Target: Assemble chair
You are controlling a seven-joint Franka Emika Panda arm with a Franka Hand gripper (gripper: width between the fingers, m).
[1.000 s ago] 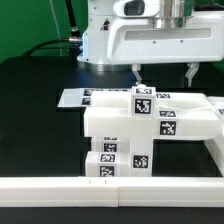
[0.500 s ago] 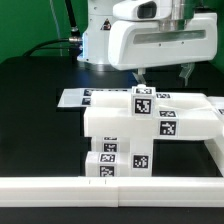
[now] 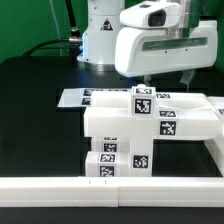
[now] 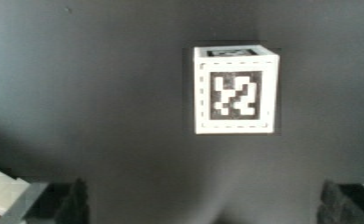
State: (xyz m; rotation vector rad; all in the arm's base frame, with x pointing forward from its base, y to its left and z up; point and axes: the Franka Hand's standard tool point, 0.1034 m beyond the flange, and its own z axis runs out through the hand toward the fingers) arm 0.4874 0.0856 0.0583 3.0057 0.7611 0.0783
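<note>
With fingers spread wide and holding nothing, the gripper [image 3: 166,76] hangs above the dark tabletop [image 3: 35,100] behind the assembled chair [image 3: 140,135], which stands against the white rail [image 3: 110,187] along the table's front edge.

A chunky white plastic chair assembly bearing square tags [image 3: 140,135] stands on the black table [image 3: 35,120], just behind the long plain white rail [image 3: 110,189] that runs along the near edge. Behind the assembly, toward the exterior view's left, lies the thin flat white marker board [image 3: 75,98]. The glossy white gripper [image 3: 167,76] hangs behind the assembly. Below the wrist camera, one small tagged white block [image 4: 232,89] stands alone on the table.
</note>
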